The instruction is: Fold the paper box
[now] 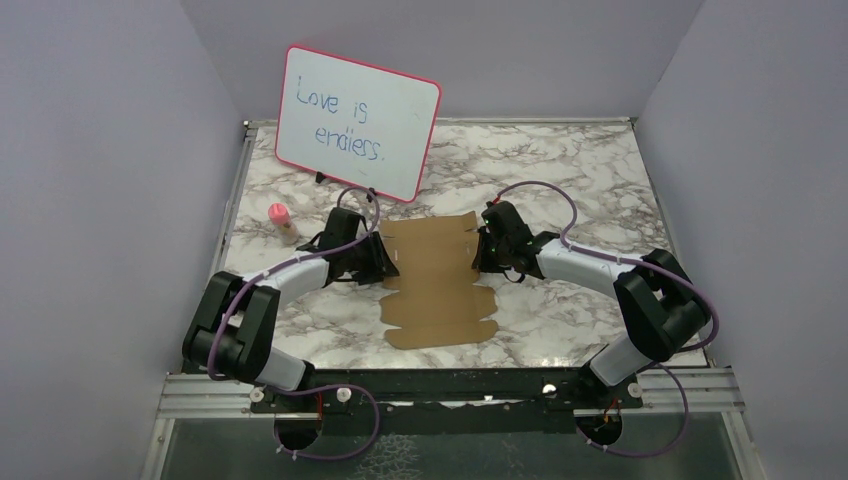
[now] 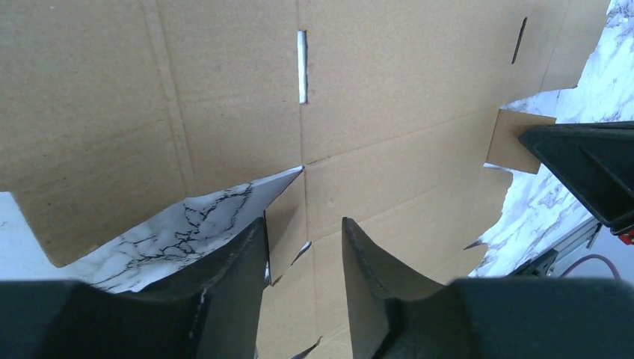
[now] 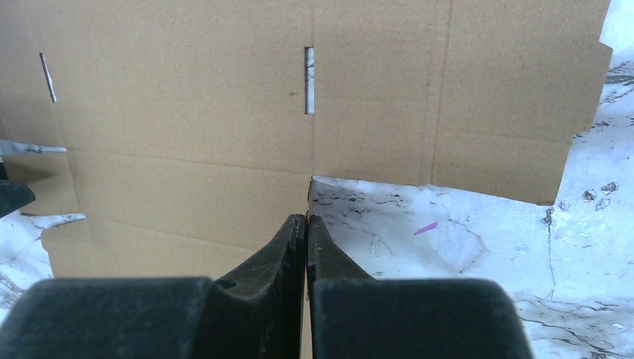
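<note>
The paper box (image 1: 437, 285) is a flat brown die-cut cardboard sheet lying on the marble table between my two arms. My left gripper (image 1: 385, 262) is at the sheet's left edge. In the left wrist view it (image 2: 303, 222) stands open, straddling a small side flap of the sheet (image 2: 374, 90), and the flap lies close to the left finger. My right gripper (image 1: 478, 255) is at the sheet's right edge. In the right wrist view it (image 3: 306, 218) is shut, with a thin edge of the cardboard (image 3: 187, 134) pinched between its fingers.
A pink-framed whiteboard (image 1: 357, 122) with handwriting stands at the back left. A small pink-capped tube (image 1: 281, 222) stands behind the left forearm. Bare marble table (image 1: 580, 170) stretches to the back right. Grey walls close in three sides.
</note>
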Robot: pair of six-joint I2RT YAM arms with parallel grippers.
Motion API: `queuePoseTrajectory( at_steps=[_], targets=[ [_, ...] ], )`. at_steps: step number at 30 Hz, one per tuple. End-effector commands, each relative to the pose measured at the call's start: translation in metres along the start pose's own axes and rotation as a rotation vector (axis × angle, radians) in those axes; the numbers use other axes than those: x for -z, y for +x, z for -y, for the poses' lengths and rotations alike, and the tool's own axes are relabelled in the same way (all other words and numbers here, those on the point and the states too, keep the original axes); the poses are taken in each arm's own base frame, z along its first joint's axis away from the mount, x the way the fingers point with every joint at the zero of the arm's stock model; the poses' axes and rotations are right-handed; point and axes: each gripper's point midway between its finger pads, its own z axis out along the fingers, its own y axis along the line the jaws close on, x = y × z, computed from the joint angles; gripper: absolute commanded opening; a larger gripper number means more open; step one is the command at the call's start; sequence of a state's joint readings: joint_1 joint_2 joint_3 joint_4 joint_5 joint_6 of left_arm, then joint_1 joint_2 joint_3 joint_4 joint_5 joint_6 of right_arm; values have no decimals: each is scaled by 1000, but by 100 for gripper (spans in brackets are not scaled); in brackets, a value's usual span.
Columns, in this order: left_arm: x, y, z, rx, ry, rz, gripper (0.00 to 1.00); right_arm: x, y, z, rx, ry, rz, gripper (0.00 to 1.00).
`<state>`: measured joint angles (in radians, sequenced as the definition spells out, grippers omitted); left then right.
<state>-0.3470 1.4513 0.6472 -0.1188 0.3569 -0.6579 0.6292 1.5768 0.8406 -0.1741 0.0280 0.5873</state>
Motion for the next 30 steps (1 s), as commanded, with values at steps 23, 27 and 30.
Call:
queuePoseTrajectory(
  at_steps=[23,27,30],
  targets=[
    [-5,-7,34,-137,-50,22,42,-2,15,2,7,5,-50,10],
    [11,-28,32,-132,-51,71,55,9,-1,4,34,21,15,22],
    [28,-51,28,-108,-32,127,60,21,-18,1,68,14,77,32]
  ],
)
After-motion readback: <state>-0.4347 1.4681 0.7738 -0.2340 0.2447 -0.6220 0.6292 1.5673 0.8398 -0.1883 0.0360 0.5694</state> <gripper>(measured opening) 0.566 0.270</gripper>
